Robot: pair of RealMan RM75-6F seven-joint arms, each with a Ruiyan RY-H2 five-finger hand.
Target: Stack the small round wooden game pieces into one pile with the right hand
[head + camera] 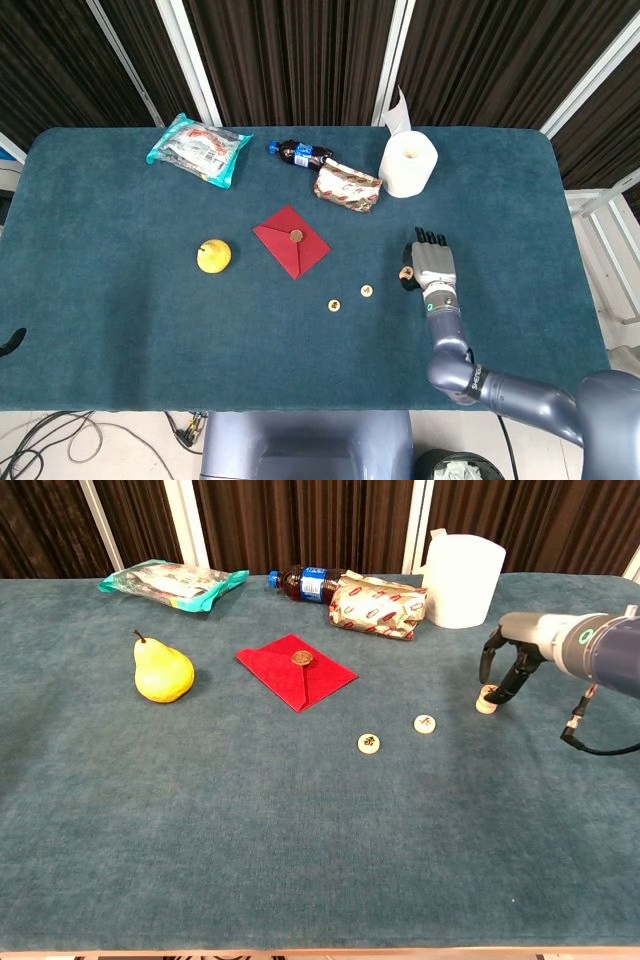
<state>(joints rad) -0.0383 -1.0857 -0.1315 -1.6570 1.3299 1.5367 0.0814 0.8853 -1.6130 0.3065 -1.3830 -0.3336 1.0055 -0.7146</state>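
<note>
Two small round wooden pieces lie flat and apart on the blue cloth, one (369,743) nearer me and one (425,723) to its right; from above the same pieces (333,305) (366,291) sit below the red envelope. A short pile of pieces (487,698) (406,272) stands further right. My right hand (512,658) (432,262) arches over that pile, with thumb and fingertips down at its top piece. Whether they still press on it is hard to judge. The left hand is out of sight but for a black fingertip at the left edge from above.
A red envelope (297,670) with a brown seal lies mid-table and a yellow pear (162,670) to its left. Along the back stand a snack bag (172,582), a cola bottle (303,583), a wrapped packet (378,608) and a paper roll (463,580).
</note>
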